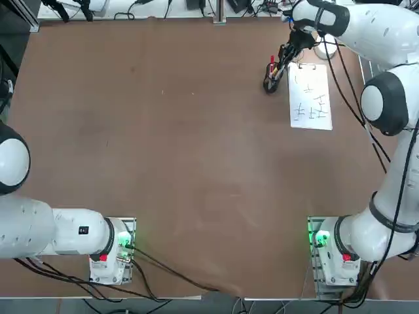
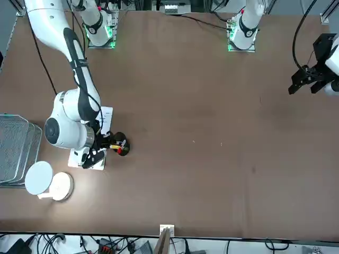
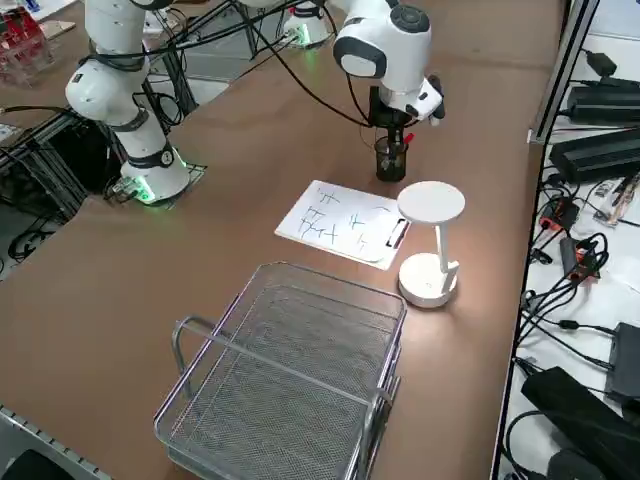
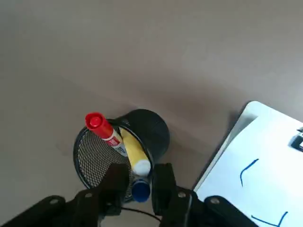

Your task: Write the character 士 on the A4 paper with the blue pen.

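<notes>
Right gripper (image 4: 141, 187) poised over the black mesh pen cup (image 4: 120, 149), jaws closing around the blue pen (image 4: 140, 189) beside red pen (image 4: 105, 131) and yellow pen (image 4: 135, 151). A4 paper (image 1: 310, 95) just right, ready for writing.

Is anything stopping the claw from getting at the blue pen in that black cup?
Nothing visible does: the right gripper already has its fingers either side of the blue pen. The yellow pen and red pen lean beside it in the mesh cup.
</notes>
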